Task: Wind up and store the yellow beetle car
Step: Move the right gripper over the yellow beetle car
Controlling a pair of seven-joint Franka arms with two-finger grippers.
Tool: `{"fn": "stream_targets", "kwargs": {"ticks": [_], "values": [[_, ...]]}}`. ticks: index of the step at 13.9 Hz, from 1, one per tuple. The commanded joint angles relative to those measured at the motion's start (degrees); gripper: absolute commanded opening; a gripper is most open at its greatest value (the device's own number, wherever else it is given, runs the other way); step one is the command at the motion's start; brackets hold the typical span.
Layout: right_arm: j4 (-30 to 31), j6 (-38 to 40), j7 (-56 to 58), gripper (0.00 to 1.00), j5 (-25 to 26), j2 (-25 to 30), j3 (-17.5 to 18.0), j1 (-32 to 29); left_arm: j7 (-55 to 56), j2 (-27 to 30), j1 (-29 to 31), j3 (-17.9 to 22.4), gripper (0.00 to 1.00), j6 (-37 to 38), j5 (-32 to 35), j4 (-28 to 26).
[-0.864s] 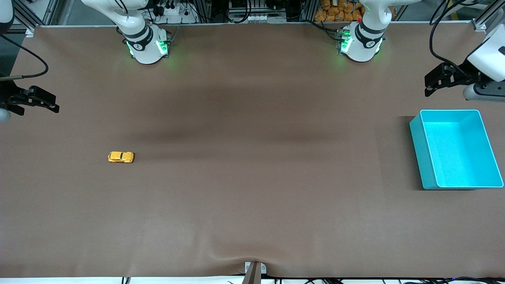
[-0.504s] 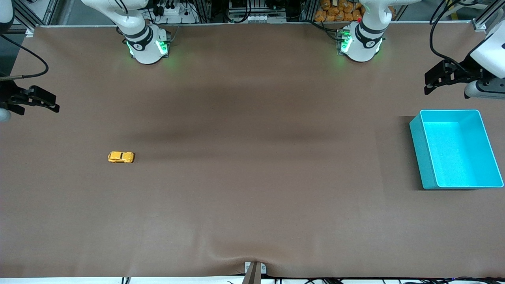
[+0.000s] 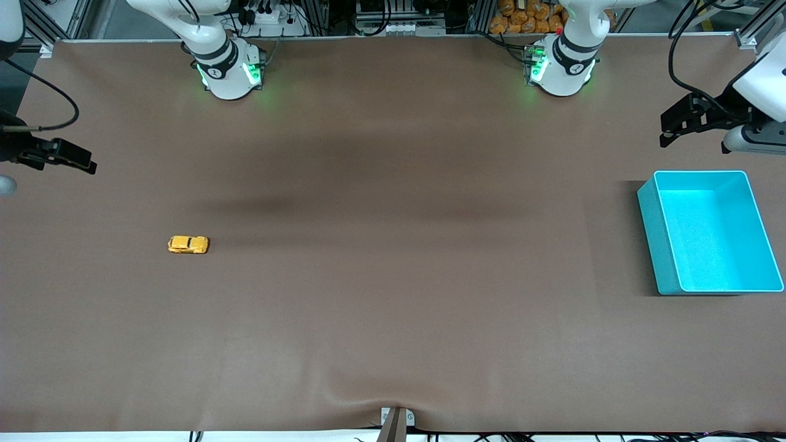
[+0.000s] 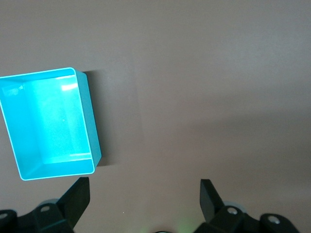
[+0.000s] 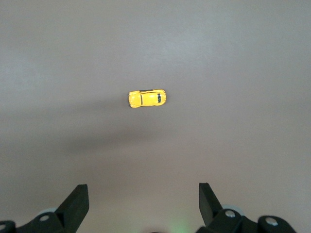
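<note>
Your yellow beetle car (image 3: 188, 244) sits on its wheels on the brown table (image 3: 393, 319), well apart from the teal bin (image 3: 657, 245), toward the right arm's end. Its long axis runs along the table's length, parallel to the front edge; which end is the nose you cannot tell from here. The bin sits at the left arm's end. Your right gripper (image 3: 83, 164) hangs in the air over the table at the end opposite the bin, fingers spread, holding nothing. Your left gripper (image 3: 672, 126) hovers over the table just beside the bin, fingers spread, holding nothing.
</note>
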State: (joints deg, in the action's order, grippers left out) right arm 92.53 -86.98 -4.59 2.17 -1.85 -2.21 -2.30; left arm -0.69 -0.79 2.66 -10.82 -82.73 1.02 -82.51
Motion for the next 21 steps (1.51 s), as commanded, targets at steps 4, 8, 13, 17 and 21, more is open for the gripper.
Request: {"fn": "stream_targets", "kwargs": {"ticks": [4,8,13,17,21], "values": [[-1.13,-4.32,-15.84,1.00,0.29,-4.74,0.46,-0.08,0.61,0.36,0.41,-1.31,1.00,0.20,0.82,0.24],[-1.13,-5.48,-25.95,1.00,-0.94,-8.16,0.46,0.01,0.52,0.27,0.42,-1.13,1.00,0.20,1.60,0.24],[0.28,-10.57,-41.25,1.00,-3.57,-11.42,0.46,0.10,0.52,0.18,0.41,-1.04,1.00,0.20,1.79,0.24],[0.28,-13.74,-55.74,1.00,-4.10,-15.55,0.46,-0.16,0.60,0.27,0.50,-1.04,1.00,0.28,1.79,0.16],[0.37,-18.13,-70.88,1.00,-4.55,-19.68,0.37,0.01,0.52,0.18,0.41,-1.13,1.00,0.20,1.79,0.16]]}}
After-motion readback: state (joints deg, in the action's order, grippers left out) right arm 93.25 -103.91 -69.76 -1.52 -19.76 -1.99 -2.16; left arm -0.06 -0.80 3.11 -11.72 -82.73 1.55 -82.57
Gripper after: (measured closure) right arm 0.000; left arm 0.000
